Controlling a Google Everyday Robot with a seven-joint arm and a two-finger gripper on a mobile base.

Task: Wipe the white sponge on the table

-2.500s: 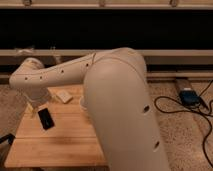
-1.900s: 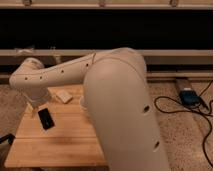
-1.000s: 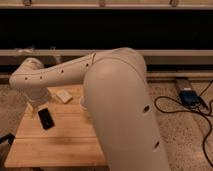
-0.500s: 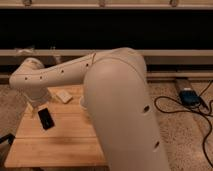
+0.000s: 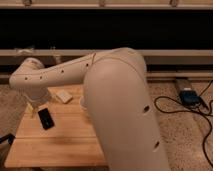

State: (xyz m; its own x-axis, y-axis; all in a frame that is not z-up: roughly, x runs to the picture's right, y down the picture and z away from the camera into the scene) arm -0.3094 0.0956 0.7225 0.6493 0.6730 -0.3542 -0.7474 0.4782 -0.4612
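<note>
Gripper [image 5: 34, 107] hangs low over the table [image 5: 55, 146], likely positioning to grasp; its state I cannot tell; white sponge [image 5: 63, 96] lies flat just beside it, untouched; black slab [image 5: 46, 118] nearer still.

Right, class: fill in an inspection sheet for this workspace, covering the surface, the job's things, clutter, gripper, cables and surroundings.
Surface: light wooden table of joined planks, partly hidden by the white robot arm.
Job's things: white sponge lies flat near the table's far edge, with nothing touching it.
Clutter: black rectangular slab lies flat on the table, nearer the camera than the sponge.
Gripper: the gripper hangs over the table's side at the left of the view, close to the slab and apart from the sponge.
Cables: black cables loop on the floor beside a blue device.
Surroundings: speckled floor; dark wall with horizontal rails behind.
</note>
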